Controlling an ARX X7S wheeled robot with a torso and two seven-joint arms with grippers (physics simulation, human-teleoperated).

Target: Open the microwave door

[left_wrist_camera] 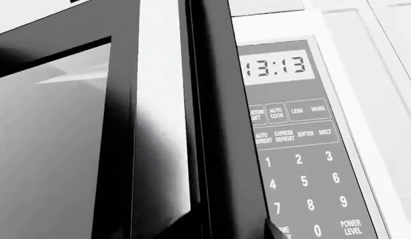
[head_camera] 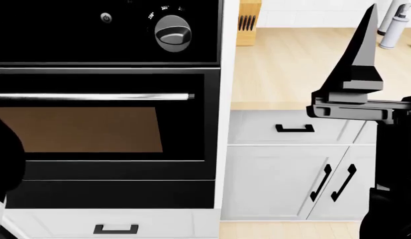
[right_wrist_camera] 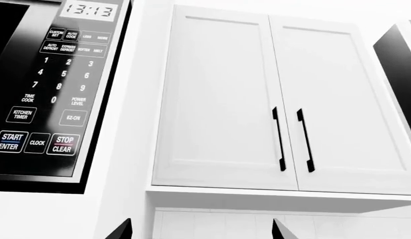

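The microwave door (left_wrist_camera: 126, 149) fills the left wrist view from nine to six o'clock, its edge standing proud of the control panel (left_wrist_camera: 298, 149) at three o'clock, so I judge it is already partly swung out. The left gripper itself is hardly visible there; whether its jaws are apart or clamped, I cannot tell. Next comes widening the swing along the hinge arc. The right gripper (right_wrist_camera: 202, 230) hangs spread and empty below the wall cabinet (right_wrist_camera: 258, 99).
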